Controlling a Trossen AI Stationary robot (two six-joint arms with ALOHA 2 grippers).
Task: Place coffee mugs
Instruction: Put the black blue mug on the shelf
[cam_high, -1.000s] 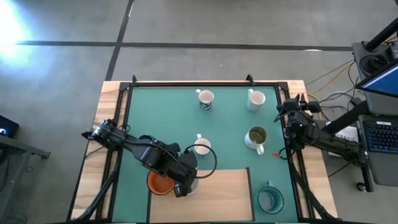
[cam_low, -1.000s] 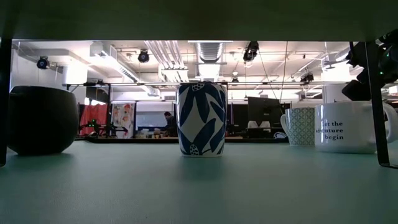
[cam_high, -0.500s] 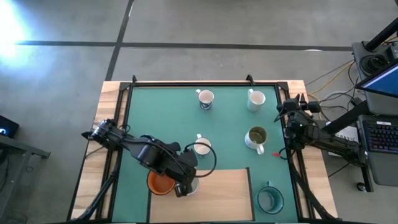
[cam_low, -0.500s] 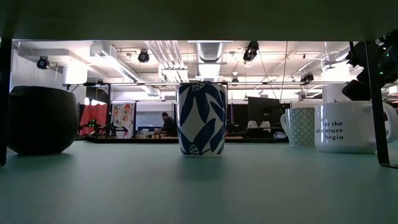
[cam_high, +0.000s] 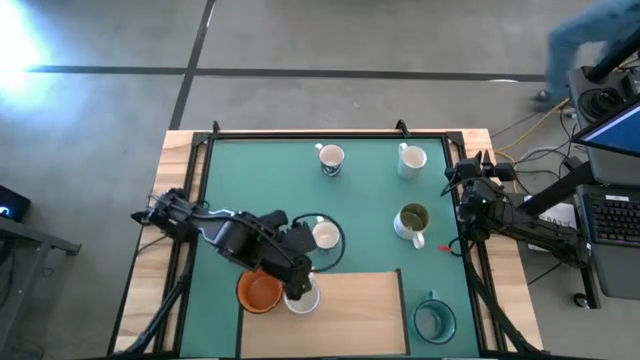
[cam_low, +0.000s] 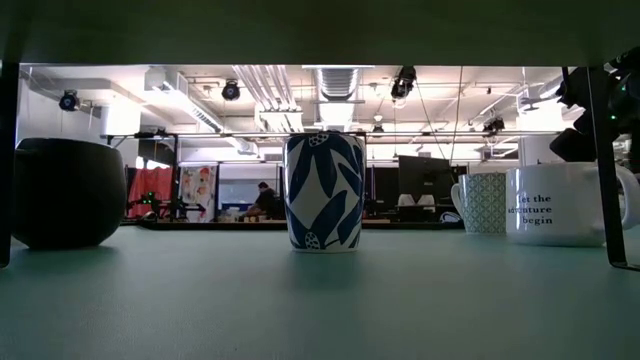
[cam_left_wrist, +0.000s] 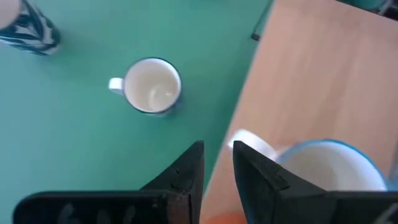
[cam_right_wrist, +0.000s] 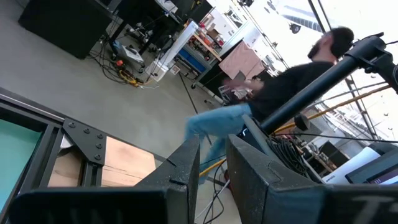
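White mug (cam_high: 301, 298) just beside left gripper (cam_left_wrist: 217, 167) | fingers narrowly parted, empty | right gripper (cam_right_wrist: 212, 163) likewise

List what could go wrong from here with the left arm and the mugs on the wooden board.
1. The left tool hangs just above the white mug, its fingers close to the handle; a sideways pull could snag and tip it.
2. That mug sits at the wooden board edge, against the orange mug; a nudge could knock them together or slide it off.
3. The arm hangs beside another white mug, which a low sweep might clip.
The right tool waits at the table's right edge.
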